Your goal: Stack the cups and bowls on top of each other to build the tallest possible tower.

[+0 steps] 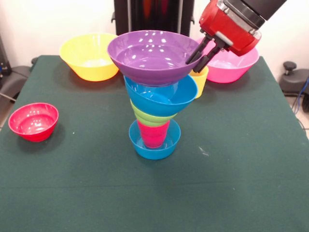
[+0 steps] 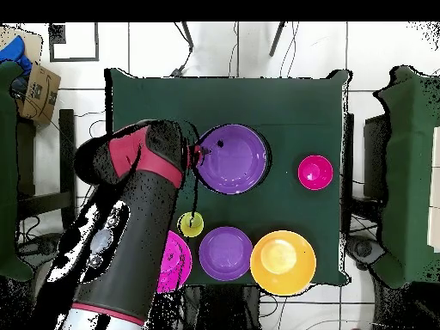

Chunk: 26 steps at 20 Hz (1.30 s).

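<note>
A dark green cloth-covered table (image 1: 241, 183) fills most of the front view. Resting directly on it: a small red bowl (image 1: 34, 121) at left; a large yellow bowl (image 1: 90, 56) at upper left; a large pink bowl (image 1: 231, 62) at upper right; a yellow cup (image 1: 199, 80) just beside the pink bowl; and a small blue bowl (image 1: 154, 142) at centre, bearing stacked pieces. The overhead view adds a purple bowl (image 2: 225, 253) at lower centre.
</note>
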{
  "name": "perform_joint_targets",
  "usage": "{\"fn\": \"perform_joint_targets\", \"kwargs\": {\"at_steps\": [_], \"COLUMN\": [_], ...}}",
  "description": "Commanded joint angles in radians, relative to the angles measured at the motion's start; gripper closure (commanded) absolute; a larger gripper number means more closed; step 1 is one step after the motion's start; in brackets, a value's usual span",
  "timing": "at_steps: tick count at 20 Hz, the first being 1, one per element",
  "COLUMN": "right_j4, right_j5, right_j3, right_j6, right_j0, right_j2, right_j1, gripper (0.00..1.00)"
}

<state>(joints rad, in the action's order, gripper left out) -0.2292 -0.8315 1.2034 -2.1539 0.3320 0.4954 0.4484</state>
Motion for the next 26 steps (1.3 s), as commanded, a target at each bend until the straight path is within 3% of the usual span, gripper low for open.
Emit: {"fn": "perform_joint_targets", "kwargs": {"at_steps": [1, 6, 17, 22, 26], "right_j4": [0.047, 0.069, 0.192, 0.193, 0.150], "right_j5": [0.029, 0.032, 0.033, 0.056, 0.042], "right_j3": [0.081, 0.084, 0.128, 0.123, 0.098], "right_j6": [-0.110, -0.093, -0.050, -0.049, -0.059], "right_j0": [-0.024, -0.029, -0.099, -0.098, -0.070], "right_j2": [-0.114, -0.122, -0.235, -0.243, -0.199], "right_j1": [0.016, 0.019, 0.053, 0.048, 0.032], "gripper": [1.00, 1.00, 1.00, 1.00, 1.00]}}
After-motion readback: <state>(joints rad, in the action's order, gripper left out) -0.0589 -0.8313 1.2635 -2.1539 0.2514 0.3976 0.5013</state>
